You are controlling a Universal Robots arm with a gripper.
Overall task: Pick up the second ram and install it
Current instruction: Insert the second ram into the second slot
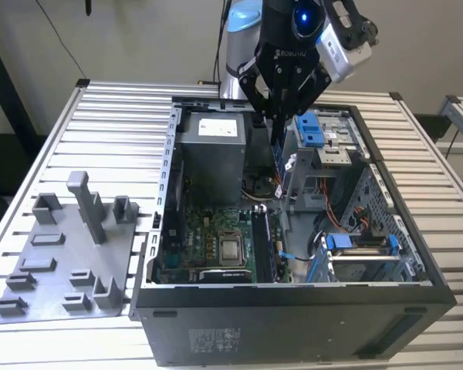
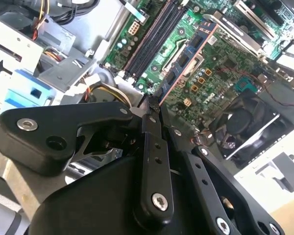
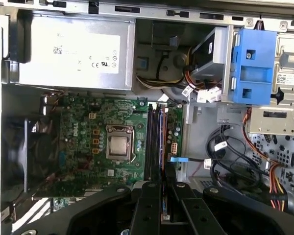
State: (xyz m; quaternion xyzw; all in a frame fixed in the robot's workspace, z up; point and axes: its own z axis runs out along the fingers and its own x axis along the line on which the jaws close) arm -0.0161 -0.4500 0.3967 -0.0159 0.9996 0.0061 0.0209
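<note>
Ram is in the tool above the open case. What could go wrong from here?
1. The tool grips the second ram by one end, so the board hangs free; a slight tilt could make it miss the black memory slots and jam.
2. Loose cables lie near those slots and might snag the board.
3. The metal drive cage stands close beside the tool; it could be bumped.

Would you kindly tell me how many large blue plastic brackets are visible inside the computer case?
2. One blue bracket sits atop the far drive cage; the other blue bracket lies nearer the camera, toward the exterior view's right. The arm may hide more.
</note>
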